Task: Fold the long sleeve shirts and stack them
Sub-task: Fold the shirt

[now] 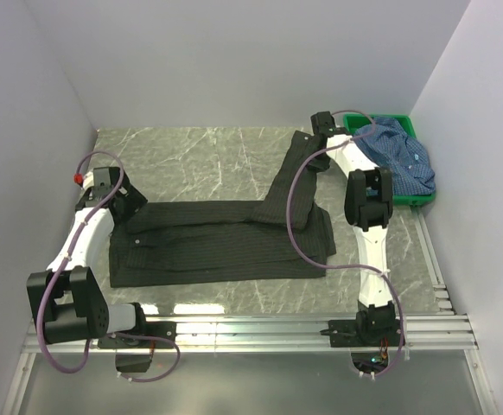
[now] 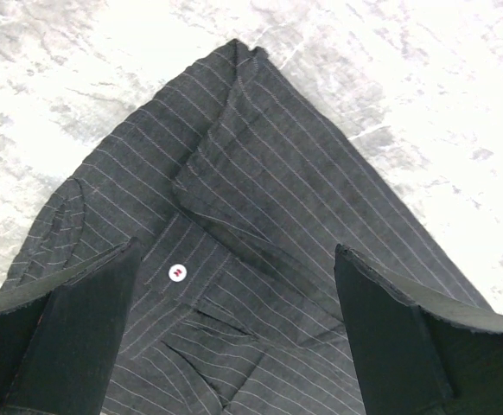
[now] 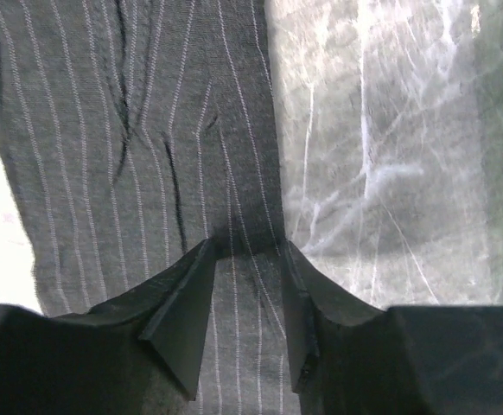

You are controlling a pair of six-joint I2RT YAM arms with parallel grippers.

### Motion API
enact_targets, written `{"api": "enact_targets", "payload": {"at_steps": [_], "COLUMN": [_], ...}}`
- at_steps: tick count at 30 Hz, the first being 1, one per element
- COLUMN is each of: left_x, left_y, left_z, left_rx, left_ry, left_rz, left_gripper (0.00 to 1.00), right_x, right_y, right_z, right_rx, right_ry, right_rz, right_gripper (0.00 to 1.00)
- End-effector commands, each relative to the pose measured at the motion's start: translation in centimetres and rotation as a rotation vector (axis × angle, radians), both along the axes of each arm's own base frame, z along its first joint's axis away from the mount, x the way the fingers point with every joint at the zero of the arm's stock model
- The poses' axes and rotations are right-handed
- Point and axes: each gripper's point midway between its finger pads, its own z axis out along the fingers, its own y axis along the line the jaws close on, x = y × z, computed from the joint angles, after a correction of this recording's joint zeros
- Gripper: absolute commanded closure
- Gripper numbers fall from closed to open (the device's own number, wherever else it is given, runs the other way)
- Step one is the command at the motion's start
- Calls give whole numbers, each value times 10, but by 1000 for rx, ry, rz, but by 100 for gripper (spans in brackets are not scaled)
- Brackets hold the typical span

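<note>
On the grey marbled tabletop (image 1: pixel 208 147) the black, faintly pinstriped long sleeve shirt (image 1: pixel 217 242) lies spread flat at centre, one sleeve (image 1: pixel 290 186) angled up towards the far right. The left gripper (image 2: pixel 234 259) hangs over the shirt's left end, its jaws spread wide and holding nothing; a small white-and-red button (image 2: pixel 176 273) shows on the cloth between them. The right gripper (image 3: pixel 247 251) sits at the sleeve's far end with its fingers close either side of the sleeve's edge, but whether they pinch the cloth cannot be told. The blue checked shirt (image 1: pixel 398 156) lies crumpled in the green plastic crate (image 1: pixel 420 203) at the far right corner.
</note>
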Motion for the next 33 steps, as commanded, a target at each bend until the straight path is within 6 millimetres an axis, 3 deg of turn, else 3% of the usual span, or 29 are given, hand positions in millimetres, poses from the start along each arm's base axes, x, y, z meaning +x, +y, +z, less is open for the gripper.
{"api": "enact_targets", "payload": {"at_steps": [1, 10, 12, 13, 14, 15, 19, 20, 22, 23, 25, 26, 28, 29, 30, 31, 32, 33], "left_x": [3, 3, 4, 4, 3, 4, 4, 4, 5, 5, 6, 6, 5, 5, 5, 5, 5, 5], "left_y": [6, 5, 5, 5, 6, 6, 5, 5, 5, 5, 5, 4, 4, 3, 2, 2, 0, 0], "left_z": [5, 7, 7, 8, 8, 8, 5, 6, 3, 4, 5, 5, 5, 5, 4, 5, 4, 4], "left_rx": [46, 43, 46, 48, 50, 50, 44, 43, 41, 41, 40, 39, 34, 31, 29, 26, 21, 20], "left_ry": [-29, -39, -41, -44, -44, -44, -37, -40, -31, -33, -35, -37, -38, -40, -37, -39, -40, -38], "left_rz": [-3, -8, -6, -8, -3, -3, -9, -8, -7, -9, -7, -7, -9, -10, -13, -14, -19, -19], "left_gripper": [1, 1, 1, 1, 1, 1, 1, 1, 2, 1, 2, 2, 2, 2, 2, 2, 2, 2], "right_x": [0, 6, 9, 3, 10, 5, 11, 15, 10, 8, -5, -16, -37, -53, -70, -84, -104, -124], "right_y": [3, 11, 17, 20, 24, 27, 25, 24, 26, 29, 34, 44, 55, 75, 83, 96, 119, 130], "right_z": [6, 3, 8, 0, 14, 10, 55, 86, 111, 147, 165, 197, 200, 224, 209, 209, 223, 203], "right_rx": [-28, -24, 4, 12, 18, 15, -2, -2, -4, -4, -2, 4, 11, 31, 33, 44, 69, 73], "right_ry": [9, 26, 5, 18, -38, -32, -145, -211, -260, -335, -367, -433, -434, -490, -456, -458, -495, -452], "right_rz": [34, 100, 130, 138, 142, 152, 149, 156, 173, 192, 219, 249, 289, 333, 361, 394, 442, 478], "right_gripper": [61, 73, 83, 98, 100, 100, 100, 100, 100, 100, 100, 100, 100, 100, 100, 100, 100, 100]}}
